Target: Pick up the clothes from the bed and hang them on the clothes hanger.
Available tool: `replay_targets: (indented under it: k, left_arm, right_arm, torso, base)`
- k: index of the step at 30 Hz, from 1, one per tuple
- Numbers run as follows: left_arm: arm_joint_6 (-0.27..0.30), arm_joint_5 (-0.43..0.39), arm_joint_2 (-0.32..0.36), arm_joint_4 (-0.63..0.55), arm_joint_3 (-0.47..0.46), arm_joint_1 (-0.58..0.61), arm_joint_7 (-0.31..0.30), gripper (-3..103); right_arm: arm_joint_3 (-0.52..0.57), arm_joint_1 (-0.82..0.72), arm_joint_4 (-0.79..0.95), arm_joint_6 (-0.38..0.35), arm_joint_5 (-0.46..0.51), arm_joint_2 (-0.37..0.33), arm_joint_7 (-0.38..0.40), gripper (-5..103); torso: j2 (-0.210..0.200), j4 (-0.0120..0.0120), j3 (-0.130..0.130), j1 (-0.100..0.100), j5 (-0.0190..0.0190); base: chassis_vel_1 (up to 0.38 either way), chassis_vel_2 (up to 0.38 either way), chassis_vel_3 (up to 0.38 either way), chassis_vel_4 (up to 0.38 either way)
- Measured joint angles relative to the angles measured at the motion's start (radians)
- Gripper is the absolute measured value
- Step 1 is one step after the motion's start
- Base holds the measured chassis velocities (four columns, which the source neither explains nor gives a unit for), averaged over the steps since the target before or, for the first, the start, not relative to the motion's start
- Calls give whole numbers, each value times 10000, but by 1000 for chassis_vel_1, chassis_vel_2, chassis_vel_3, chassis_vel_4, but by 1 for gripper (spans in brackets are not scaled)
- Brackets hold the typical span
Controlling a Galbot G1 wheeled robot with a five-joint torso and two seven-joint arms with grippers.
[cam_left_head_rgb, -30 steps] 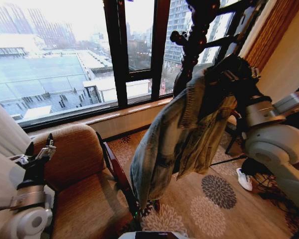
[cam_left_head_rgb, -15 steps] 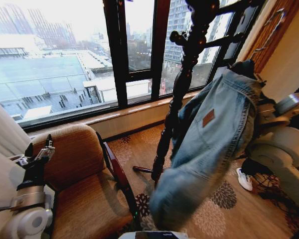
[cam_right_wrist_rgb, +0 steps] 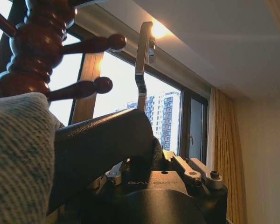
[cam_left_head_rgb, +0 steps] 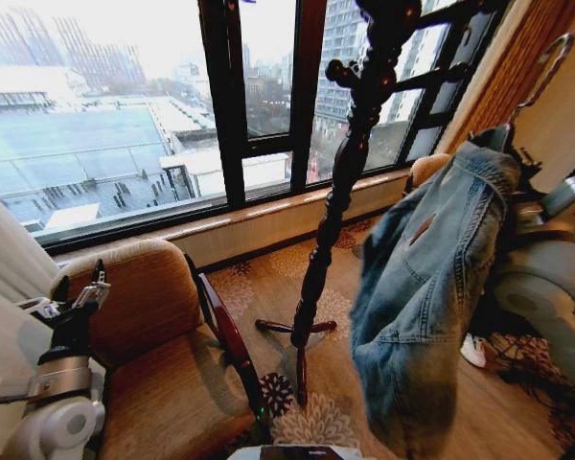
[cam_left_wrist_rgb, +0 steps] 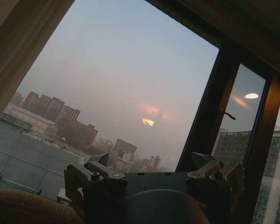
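Observation:
The clothes, a light blue denim jacket [cam_left_head_rgb: 422, 287], hang on the black clothes hanger, whose metal hook [cam_left_head_rgb: 546, 62] rises above the collar. My right gripper [cam_left_head_rgb: 506, 146] holds the hanger at its neck, to the right of a dark wooden coat stand [cam_left_head_rgb: 350, 163] and apart from it. In the right wrist view the hook [cam_right_wrist_rgb: 141, 60] stands above my right gripper [cam_right_wrist_rgb: 156, 170], level with the stand's pegs [cam_right_wrist_rgb: 91, 44], with the jacket [cam_right_wrist_rgb: 18, 154] draped over the hanger's black shoulder [cam_right_wrist_rgb: 98, 144]. My left gripper [cam_left_head_rgb: 80, 297] is parked open over the armchair. The bed is out of view.
A brown armchair [cam_left_head_rgb: 163, 374] fills the lower left below a wide window [cam_left_head_rgb: 125, 105] with a wooden sill. Patterned carpet [cam_left_head_rgb: 326, 422] lies around the stand's feet. A curtain and wall close off the right side. A white shoe [cam_left_head_rgb: 472, 350] rests on the floor.
The jacket on its hanger has swung from against the coat stand out to the right, leaving the stand's pole bare. The left arm has not moved.

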Motion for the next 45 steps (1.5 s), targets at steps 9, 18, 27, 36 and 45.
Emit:
replay_targets:
  k: [9, 18, 27, 36, 45]
  left_arm:
    - [-101, -211, 188, 229, -259, 15, 29, 100]
    - [-175, -296, 330, 582, -283, -97, 62, 100]
    - [-187, -493, 601, 897, -320, -224, 67, 100]
    - [-209, -556, 745, 1073, -361, -253, 74, 100]
    - [-215, -555, 757, 1177, -385, -281, 80, 100]
  right_arm:
    - [-627, 664, -926, 359, 34, -208, -1037, 30]
    - [-1549, 2168, -1645, 350, 82, -772, -1300, 30]
    - [-1368, 2078, -2143, 134, 93, -1001, -1479, 30]
    - [-1387, 2140, -3220, 475, -116, -992, -2084, 30]
    - [-3294, 3953, -4108, 924, -166, -1138, -2821, 30]
  torso:
    - [0, 2, 0, -1, 1]
    - [0, 1, 0, 0, -2]
    - [0, 1, 1, 1, 1]
    - [0, -1, 0, 0, 1]
    - [0, 1, 0, 0, -2]
  base:
    - [0, 0, 0, 0]
    - [0, 0, 0, 0]
    - [0, 0, 0, 0]
    - [0, 0, 0, 0]
    - [0, 0, 0, 0]
